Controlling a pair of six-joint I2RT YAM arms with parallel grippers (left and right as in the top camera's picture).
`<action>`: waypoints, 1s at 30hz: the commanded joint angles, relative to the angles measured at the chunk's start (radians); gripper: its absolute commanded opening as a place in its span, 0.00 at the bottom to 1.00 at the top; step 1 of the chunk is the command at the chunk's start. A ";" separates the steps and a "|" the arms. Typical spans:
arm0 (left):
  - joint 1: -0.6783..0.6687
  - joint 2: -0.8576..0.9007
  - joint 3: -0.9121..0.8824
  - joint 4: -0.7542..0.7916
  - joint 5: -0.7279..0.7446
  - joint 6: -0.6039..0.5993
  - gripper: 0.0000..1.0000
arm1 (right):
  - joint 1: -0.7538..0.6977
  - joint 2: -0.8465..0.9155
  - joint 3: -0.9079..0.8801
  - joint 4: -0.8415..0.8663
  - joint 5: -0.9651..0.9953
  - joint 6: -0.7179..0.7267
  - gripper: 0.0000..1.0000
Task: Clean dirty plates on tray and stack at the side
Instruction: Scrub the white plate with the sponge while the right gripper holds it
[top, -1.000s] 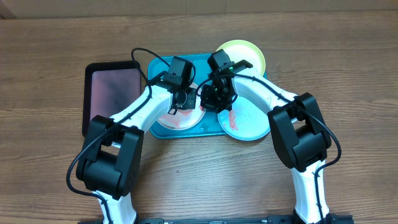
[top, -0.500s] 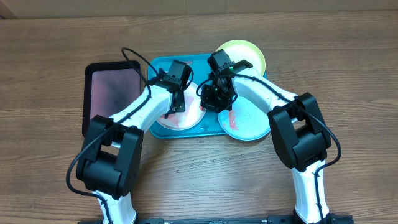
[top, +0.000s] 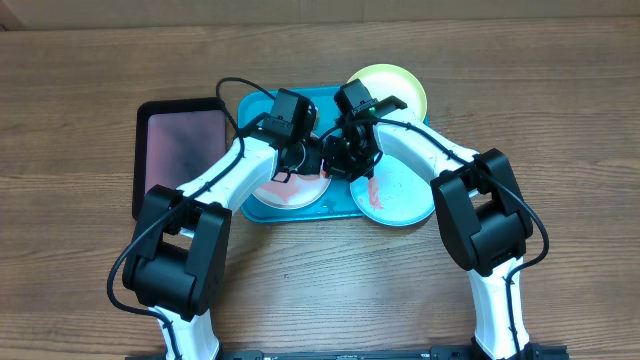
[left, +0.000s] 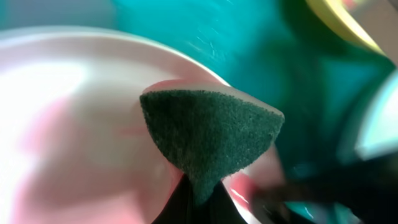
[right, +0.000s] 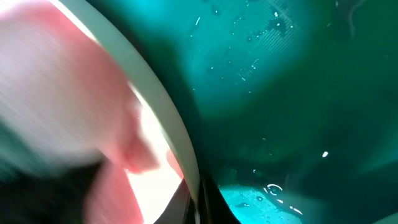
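Wood table (top: 560, 100) bears tray (top: 255, 108); left fingers (left: 177, 210) pinch sponge (left: 208, 134), right fingers (right: 210, 205) pinch white plate (left: 74, 124)

You're working at what looks like a robotics lab bench: a wood-grain tabletop (top: 80, 100) with the left arm (top: 215, 185) and right arm (top: 440, 150) rising from its near edge, and plastic plates (top: 400, 85) on a turquoise tray (top: 258, 103).

White links (top: 225, 175), black joints (top: 480, 215), looped cables (top: 228, 82); left tool (top: 290, 162), right tool (top: 345, 160) black.
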 joint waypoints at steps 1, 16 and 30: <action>-0.004 0.014 0.004 0.006 -0.282 -0.149 0.04 | -0.002 0.010 -0.007 -0.004 0.017 0.001 0.04; -0.005 0.014 0.004 -0.246 0.061 0.024 0.04 | -0.002 0.010 -0.007 0.002 0.018 0.001 0.04; 0.118 0.013 0.153 -0.254 0.126 -0.130 0.04 | -0.002 0.010 -0.007 0.003 0.018 -0.007 0.04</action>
